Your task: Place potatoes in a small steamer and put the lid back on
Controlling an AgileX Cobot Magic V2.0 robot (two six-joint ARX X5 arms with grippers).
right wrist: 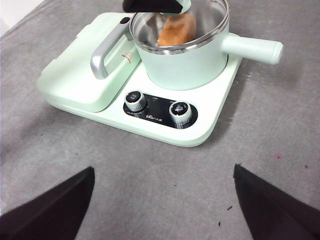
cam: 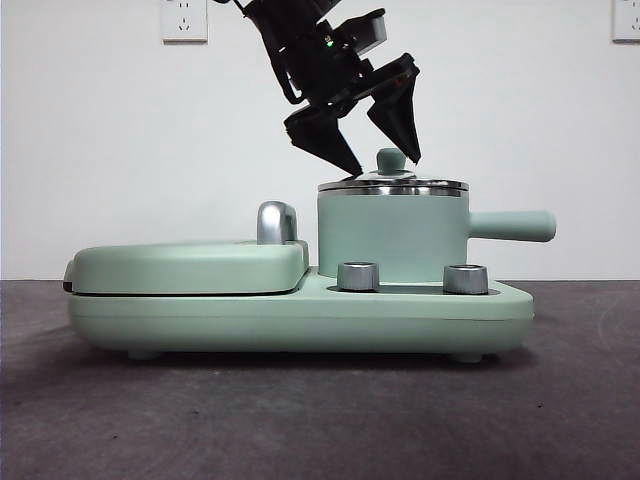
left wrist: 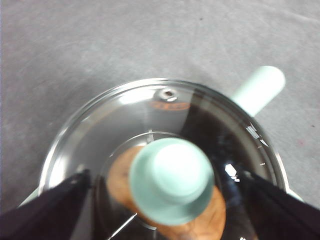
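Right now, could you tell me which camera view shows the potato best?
The right wrist view: the potato lies in the small steamer, seen from above. The left wrist view shows it partly behind the lid knob; the front view hides it.

1. A plain white wall (cam: 120,150) rises behind the gripper.
2. Two white power sockets sit on it: one (cam: 184,19) to the gripper's left, one (cam: 626,19) far to its right.
3. A dark grey, speckled table top (cam: 300,420) lies below the gripper.
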